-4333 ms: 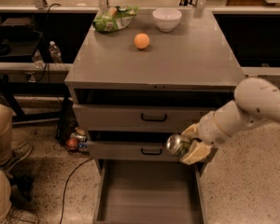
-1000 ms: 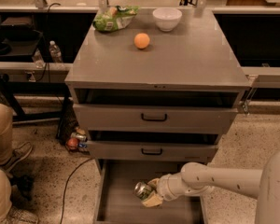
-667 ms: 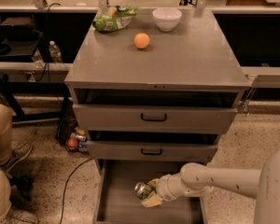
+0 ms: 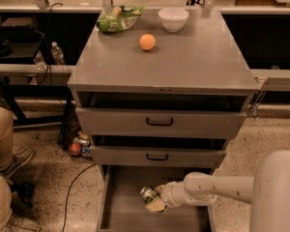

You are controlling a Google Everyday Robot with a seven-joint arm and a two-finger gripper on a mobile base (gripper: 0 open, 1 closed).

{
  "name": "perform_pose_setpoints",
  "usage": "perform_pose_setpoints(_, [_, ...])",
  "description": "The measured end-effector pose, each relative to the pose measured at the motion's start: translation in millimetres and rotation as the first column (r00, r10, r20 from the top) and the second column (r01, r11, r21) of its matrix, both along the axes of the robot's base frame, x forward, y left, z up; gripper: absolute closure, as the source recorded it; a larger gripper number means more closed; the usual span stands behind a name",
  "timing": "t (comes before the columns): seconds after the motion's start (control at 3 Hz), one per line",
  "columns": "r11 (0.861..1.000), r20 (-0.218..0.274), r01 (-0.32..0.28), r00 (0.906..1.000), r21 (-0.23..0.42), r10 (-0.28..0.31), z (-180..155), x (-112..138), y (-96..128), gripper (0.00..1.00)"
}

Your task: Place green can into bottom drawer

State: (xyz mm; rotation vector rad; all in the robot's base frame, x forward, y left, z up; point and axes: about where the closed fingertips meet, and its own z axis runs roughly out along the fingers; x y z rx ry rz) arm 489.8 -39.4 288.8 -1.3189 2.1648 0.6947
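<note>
The green can lies tilted with its shiny silver end showing, held low over the floor of the open bottom drawer. My gripper reaches in from the right on a white arm and is shut on the can, inside the drawer near its middle. The can's green label is mostly hidden by the fingers.
Two upper grey drawers with black handles sit above. The cabinet top holds an orange, a white bowl and a green snack bag. Cans lie on the floor at left. A person's legs are at far left.
The arm came down from beside the middle drawer into the bottom drawer with the can. Over the last second it has moved.
</note>
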Motion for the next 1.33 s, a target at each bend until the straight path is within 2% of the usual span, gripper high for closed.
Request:
perform_pose_setpoints(0.33, [0.979,-0.020,0.204,0.9788,0.006,-0.204,-58,25,-6,1.00])
perform_pose_setpoints(0.67, [0.955,-0.032,0.296,0.9546,0.000,-0.296,-87,33,-8,1.00])
perform_pose_setpoints(1.0, [0.935,-0.072,0.354,0.9328,-0.008,-0.353,-114,37,-9,0.81])
perform_pose_setpoints(1.33, [0.928,-0.110,0.373,0.9215,-0.014,-0.372,-131,38,-8,0.59])
